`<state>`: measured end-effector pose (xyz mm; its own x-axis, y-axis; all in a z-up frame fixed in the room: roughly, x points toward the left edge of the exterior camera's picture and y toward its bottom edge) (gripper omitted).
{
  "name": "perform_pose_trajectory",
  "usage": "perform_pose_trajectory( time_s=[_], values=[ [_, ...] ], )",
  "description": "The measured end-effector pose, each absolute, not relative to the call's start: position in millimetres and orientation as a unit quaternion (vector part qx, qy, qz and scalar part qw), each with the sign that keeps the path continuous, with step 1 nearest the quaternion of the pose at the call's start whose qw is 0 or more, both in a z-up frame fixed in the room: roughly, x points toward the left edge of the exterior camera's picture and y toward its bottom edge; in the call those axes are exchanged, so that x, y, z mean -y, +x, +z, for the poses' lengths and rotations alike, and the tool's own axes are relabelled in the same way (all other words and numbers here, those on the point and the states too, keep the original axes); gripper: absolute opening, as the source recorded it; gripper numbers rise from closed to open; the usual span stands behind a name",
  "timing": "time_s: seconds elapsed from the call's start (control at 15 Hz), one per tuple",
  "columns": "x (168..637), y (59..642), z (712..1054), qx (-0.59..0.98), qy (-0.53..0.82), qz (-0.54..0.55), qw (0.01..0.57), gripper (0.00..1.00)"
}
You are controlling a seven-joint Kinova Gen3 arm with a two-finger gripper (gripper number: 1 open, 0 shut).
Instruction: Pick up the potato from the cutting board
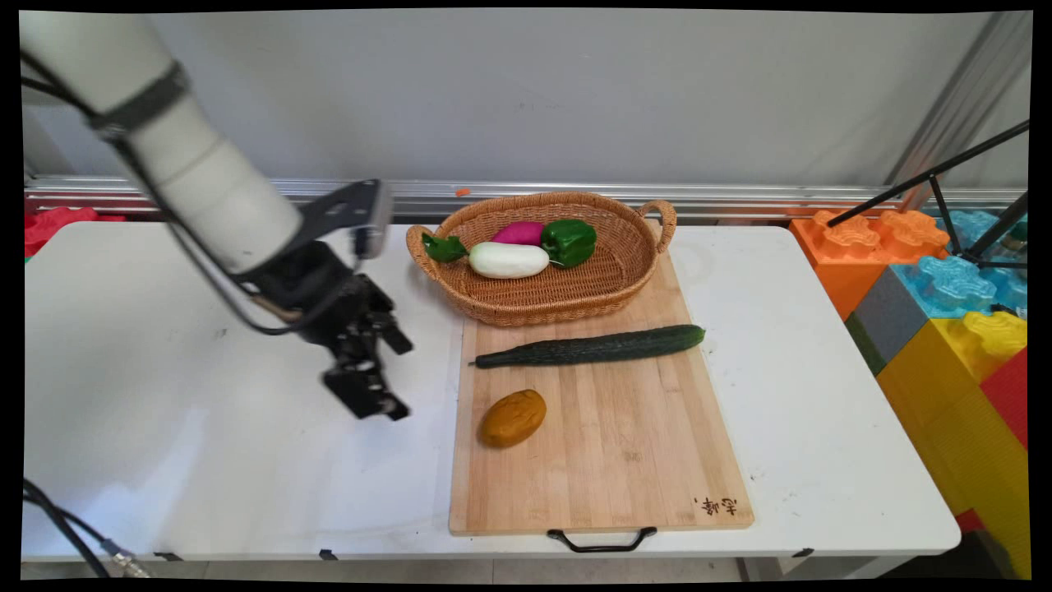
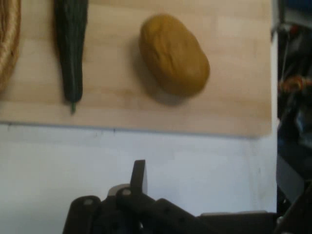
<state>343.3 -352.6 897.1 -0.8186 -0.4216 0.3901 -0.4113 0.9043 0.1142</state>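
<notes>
Main view: gripper (image 1: 374,393) over bare desk (image 1: 205,444), left of the potato (image 1: 513,418).
Potato lies slantwise on the cutting board (image 1: 625,444); fingers are open.

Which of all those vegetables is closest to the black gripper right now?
The brown potato on the cutting board, just right of the gripper. The cucumber lies farther up the board; the others sit in the basket.

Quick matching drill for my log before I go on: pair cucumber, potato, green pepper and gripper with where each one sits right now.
Things:
1. cucumber
2. potato
3. green pepper
4. gripper

Places:
A. inside the wicker basket
B. above bare table, left of the board
C. across the cutting board, just in front of the basket
D. on the board's near left part

Pairs: 1-C, 2-D, 3-A, 4-B
</notes>
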Motion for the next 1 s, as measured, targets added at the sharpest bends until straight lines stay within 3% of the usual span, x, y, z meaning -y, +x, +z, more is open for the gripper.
perform_pose_trajectory(
  time_s=[1.0],
  values=[
    [376.1, 275.9, 805.2, 0.91, 0.342, -0.042, 0.232, 1.0]
  ],
)
